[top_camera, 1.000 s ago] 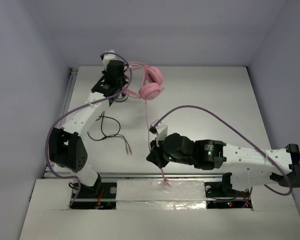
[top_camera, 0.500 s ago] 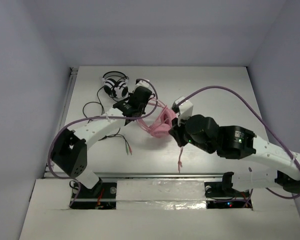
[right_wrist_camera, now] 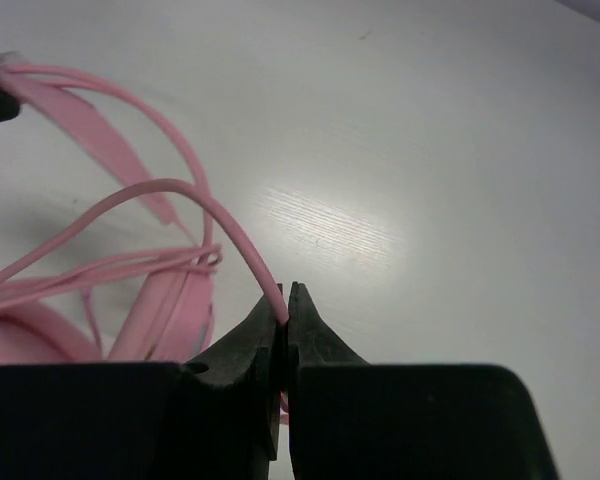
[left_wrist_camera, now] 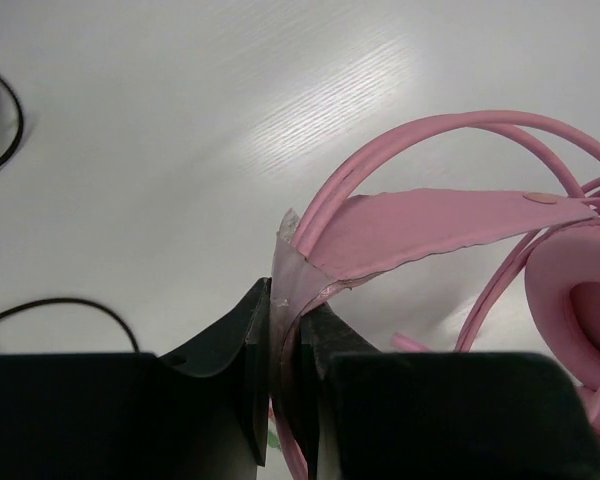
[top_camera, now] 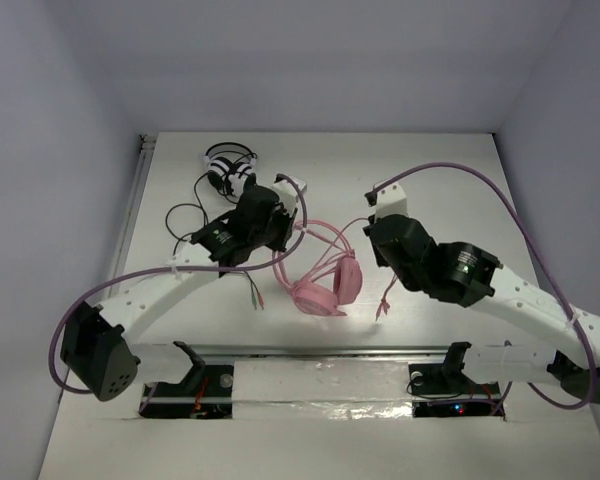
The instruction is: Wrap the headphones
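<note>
Pink and seemingly light, the headphones [top_camera: 325,290] were pinched at the springy headband [left_wrist_camera: 450,222] by the left gripper [left_wrist_camera: 285,300] while the right gripper [right_wrist_camera: 286,300] clamped their limp, likely slippery cable [right_wrist_camera: 170,184].

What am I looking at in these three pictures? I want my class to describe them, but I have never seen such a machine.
These are two robot arms bolted to a white table. The wide picture looks down from above; each close-up comes from a camera on one wrist, its own black fingers at the bottom. Near the middle are pink headphones; farther back on the left, a black-and-white pair. The left gripper is shut on the pink headband; the right gripper is shut on the thin pink cable.
</note>
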Controlling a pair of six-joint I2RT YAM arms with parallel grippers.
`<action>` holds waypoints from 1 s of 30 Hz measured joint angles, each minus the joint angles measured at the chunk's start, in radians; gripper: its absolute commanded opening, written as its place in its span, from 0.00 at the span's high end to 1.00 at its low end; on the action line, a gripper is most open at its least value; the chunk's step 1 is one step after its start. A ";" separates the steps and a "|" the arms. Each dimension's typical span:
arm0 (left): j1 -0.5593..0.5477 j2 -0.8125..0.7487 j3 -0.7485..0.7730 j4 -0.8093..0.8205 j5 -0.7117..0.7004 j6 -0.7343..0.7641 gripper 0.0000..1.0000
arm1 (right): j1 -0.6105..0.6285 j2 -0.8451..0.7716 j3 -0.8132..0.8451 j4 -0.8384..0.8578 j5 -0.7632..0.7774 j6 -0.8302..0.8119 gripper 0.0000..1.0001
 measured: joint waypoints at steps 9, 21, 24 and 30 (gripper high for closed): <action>0.164 -0.151 -0.029 0.091 0.366 -0.029 1.00 | -0.109 -0.057 -0.105 0.145 -0.061 0.017 1.00; 0.283 -0.173 -0.045 0.325 0.711 -0.191 1.00 | -0.150 -0.162 -0.324 0.449 -0.352 0.095 1.00; 0.306 -0.173 -0.055 0.394 0.763 -0.251 1.00 | -0.150 -0.166 -0.359 0.539 -0.417 0.118 1.00; 0.358 -0.169 -0.058 0.530 0.785 -0.407 1.00 | -0.162 -0.235 -0.499 0.805 -0.491 0.180 0.78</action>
